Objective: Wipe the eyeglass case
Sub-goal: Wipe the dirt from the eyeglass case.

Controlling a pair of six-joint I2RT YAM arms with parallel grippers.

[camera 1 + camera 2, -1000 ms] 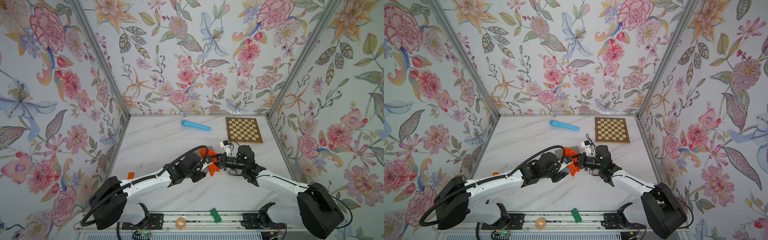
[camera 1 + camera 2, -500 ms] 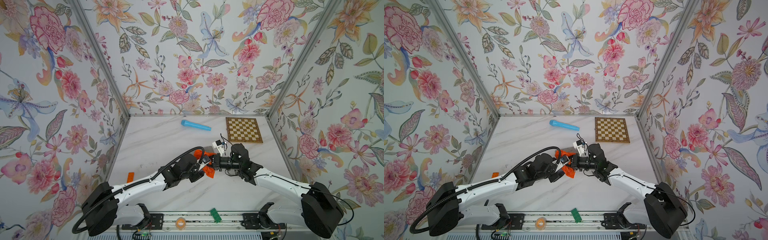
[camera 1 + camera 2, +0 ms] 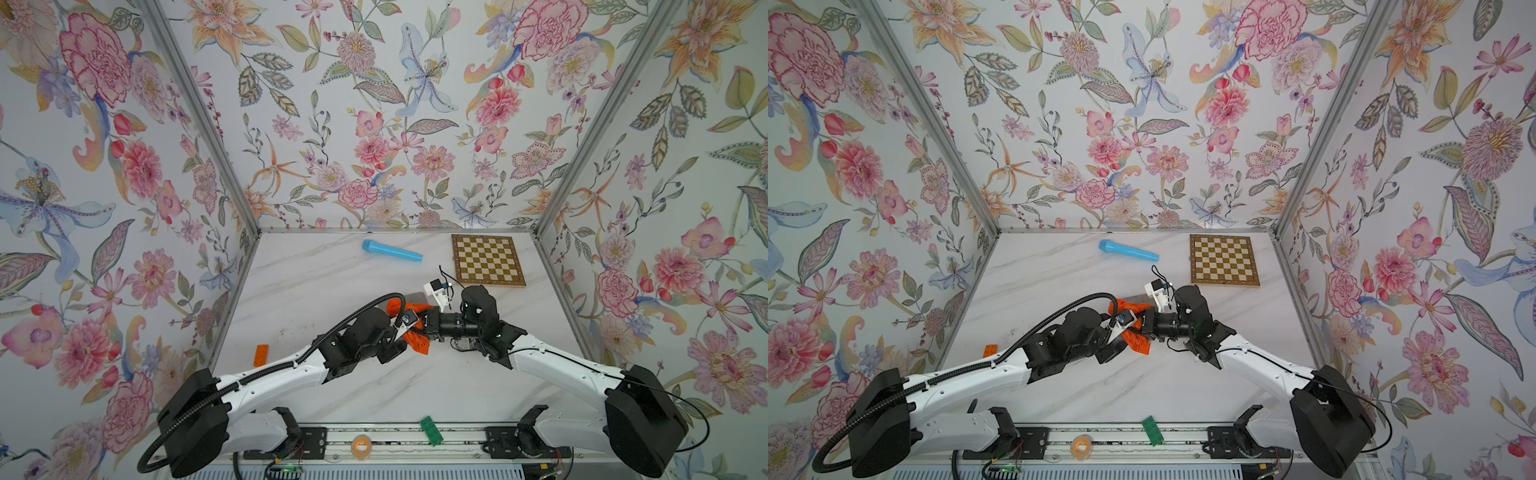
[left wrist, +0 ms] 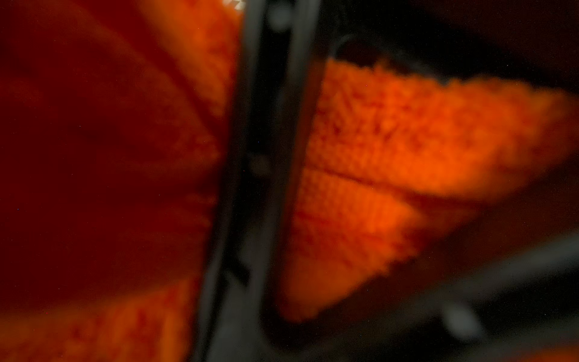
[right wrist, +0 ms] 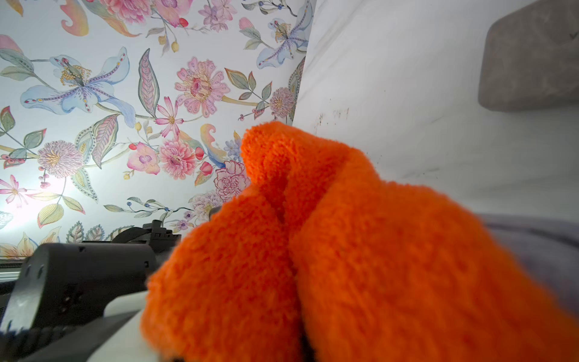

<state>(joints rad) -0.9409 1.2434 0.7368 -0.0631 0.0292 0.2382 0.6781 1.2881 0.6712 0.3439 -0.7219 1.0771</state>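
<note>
Eyeglass case (image 5: 532,56): grey, soft-looking, round-cornered, held up off the bench (image 3: 316,299) behind the cloth. Mostly hidden in both top views by the left tool and the cloth (image 3: 417,341). Held by the left tool, with the right tool's cloth against it, as far as can be told. Held up, probably, so as to be rubbed in the air.

Right tool (image 3: 427,322): clenched and buried in the orange cloth. Fingers hidden by the pile in the right wrist view, yet with the bunch rising straight from the tip, so judged to be gripping the cloth. Held bunched, most likely, to make a fat pad for rubbing rather than a loose sheet.

Left tool (image 3: 405,332): holding the eyeglass case against the same cloth, almost tip to tip with the right one. Its hold on the case not to be seen up close, with the left wrist view filled by blurred orange pile either side of a dark bar. Perhaps keeping the case steady for the rubbing; a guess only.

Set at the back of the bench, well apart from the work: blue toy microphone (image 3: 390,251) and chessboard (image 3: 487,260). Near the left edge: small orange brick (image 3: 261,355). On the front rail (image 3: 395,436): green brick (image 3: 431,430) and roll of tape (image 3: 360,446). None of it needed for wiping, by the look of things.

Writing: none readable anywhere. No brand or label to be made out on cloth, arms or bricks. Only a tiny dark mark near one corner of the flat grey thing on the bench in the right wrist view, too small to make out.
</note>
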